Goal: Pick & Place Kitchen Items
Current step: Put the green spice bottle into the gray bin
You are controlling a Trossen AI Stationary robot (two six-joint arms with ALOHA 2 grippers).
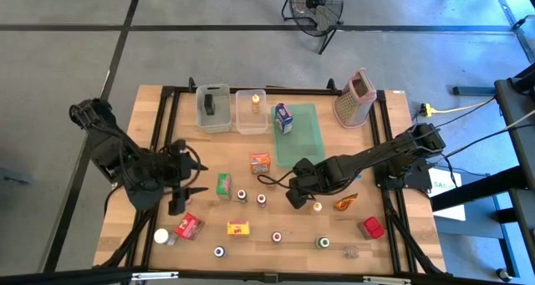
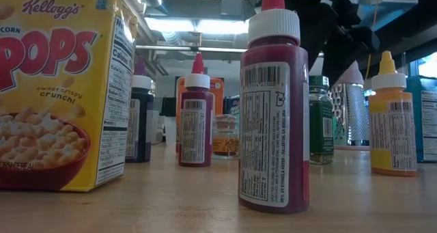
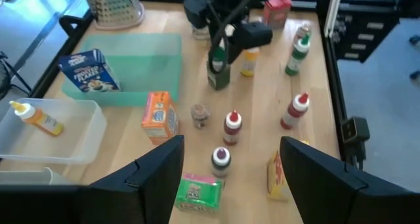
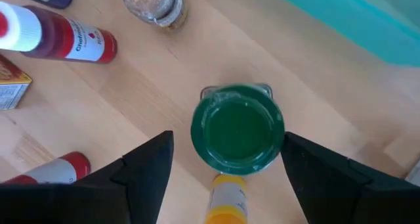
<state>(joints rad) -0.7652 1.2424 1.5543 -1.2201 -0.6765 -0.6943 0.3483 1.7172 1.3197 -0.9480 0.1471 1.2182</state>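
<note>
Small groceries are spread over the wooden table. My right gripper hangs open, pointing down over a green-capped jar that stands upright on the table. One finger is on each side of the cap, and I see no touch. The left wrist view shows the same jar under that gripper. My left gripper is open above the table's left part, just left of a green carton. An orange carton, a yellow carton, a red carton and several small bottles stand around.
A yellow bottle stands right beside the green-capped jar. At the far edge are two clear bins, one holding a yellow bottle, a green tray with a blue carton, and a box grater.
</note>
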